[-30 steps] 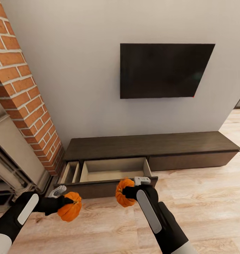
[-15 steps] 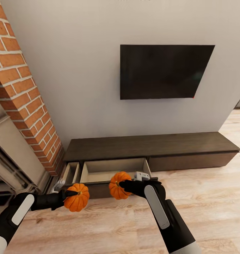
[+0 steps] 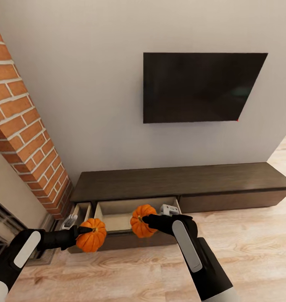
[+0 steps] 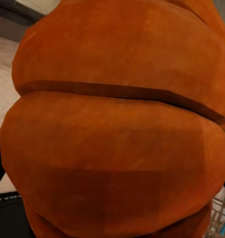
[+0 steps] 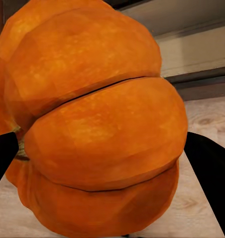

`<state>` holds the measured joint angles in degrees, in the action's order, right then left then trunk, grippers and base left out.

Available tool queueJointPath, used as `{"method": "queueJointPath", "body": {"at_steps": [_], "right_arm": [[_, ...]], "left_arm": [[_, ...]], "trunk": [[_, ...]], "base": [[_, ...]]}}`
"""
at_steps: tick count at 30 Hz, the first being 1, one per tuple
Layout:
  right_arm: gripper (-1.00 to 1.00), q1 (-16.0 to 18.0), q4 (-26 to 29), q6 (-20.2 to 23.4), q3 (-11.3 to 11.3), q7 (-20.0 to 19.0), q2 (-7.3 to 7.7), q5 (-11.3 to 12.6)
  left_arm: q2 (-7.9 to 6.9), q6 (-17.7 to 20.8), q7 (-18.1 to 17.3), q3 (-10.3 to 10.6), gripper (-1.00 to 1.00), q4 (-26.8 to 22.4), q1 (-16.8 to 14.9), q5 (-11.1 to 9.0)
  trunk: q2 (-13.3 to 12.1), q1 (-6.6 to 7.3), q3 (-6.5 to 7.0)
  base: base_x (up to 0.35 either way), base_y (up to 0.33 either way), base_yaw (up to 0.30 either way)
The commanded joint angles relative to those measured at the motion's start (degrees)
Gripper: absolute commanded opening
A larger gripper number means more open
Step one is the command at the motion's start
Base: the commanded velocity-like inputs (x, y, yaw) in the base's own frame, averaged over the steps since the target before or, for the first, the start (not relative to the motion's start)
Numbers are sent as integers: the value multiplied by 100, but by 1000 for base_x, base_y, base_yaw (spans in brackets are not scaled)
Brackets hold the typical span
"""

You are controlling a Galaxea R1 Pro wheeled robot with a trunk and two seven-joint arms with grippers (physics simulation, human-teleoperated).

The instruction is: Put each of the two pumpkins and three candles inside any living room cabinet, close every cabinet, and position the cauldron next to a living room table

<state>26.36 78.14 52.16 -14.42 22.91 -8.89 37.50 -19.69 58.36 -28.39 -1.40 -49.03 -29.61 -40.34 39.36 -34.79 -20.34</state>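
Low in the frame, the left gripper [image 3: 85,235] grips one pumpkin [image 3: 91,240] and the right gripper [image 3: 148,219] grips the other pumpkin [image 3: 143,221] — both hover before the cabinet [image 3: 176,182], whose drawer [image 3: 117,212] stands open; stowing, candles, closing and cauldron remain

Both arms reach forward, black forearms with pale grey panels along their upper sides. The left gripper [image 3: 87,235] points toward the right, its dark fingers [image 3: 85,230] clamped on a pumpkin [image 3: 91,235] that sits at the fingertips, its stem pinned between them. The right gripper [image 3: 143,221] points toward the left, elbow bent, wrist turned inward; its fingers [image 3: 150,218] pinch a second pumpkin [image 3: 140,221] at their tips. In the right wrist view the black finger [image 5: 211,171] edges flank the fruit on either side
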Motion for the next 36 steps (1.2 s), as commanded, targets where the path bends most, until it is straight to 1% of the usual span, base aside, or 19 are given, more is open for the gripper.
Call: {"method": "queueJointPath", "body": {"at_steps": [1, 4, 7, 9, 26, 28, 31, 36], "right_arm": [[-100, 0, 0, -9, 0, -6, 0, 21], [-100, 0, -2, -6, 9, -6, 3, 21], [-100, 0, -40, -5, 111, -13, 2, 26], [-100, 0, -70, -4, 140, -14, 1, 26], [-100, 9, -126, 5, 144, 15, -9, -29], [-100, 9, -271, 15, 126, 36, -15, -38], [-100, 41, -647, 27, 95, 60, -43, -61], [-100, 94, -977, 30, 74, 172, -87, -74]], "left_arm": [[0, 9, 0, -1, -100, -1, -1, -41], [0, 8, 0, -1, -100, -1, -1, -49], [0, 9, 0, -1, -100, -1, -1, -46], [0, 9, 0, -1, -100, -1, -1, -49], [9, 0, 0, -1, -100, -1, -1, -36], [11, -4, 7, 2, -100, -1, -1, -32], [25, -15, 15, 11, -100, -1, -1, -16], [45, -17, 63, 41, -100, -1, -1, 27]], "trunk": [[0, 0, 0], [0, 0, 0], [0, 0, 0], [0, 0, 0], [0, 0, 0], [0, 0, 0], [0, 0, 0], [0, 0, 0]], "base": [[335, 0, 0], [335, 0, 0], [335, 0, 0], [335, 0, 0], [335, 0, 0], [335, 0, 0], [334, -2, 0], [209, -32, 0]]}}
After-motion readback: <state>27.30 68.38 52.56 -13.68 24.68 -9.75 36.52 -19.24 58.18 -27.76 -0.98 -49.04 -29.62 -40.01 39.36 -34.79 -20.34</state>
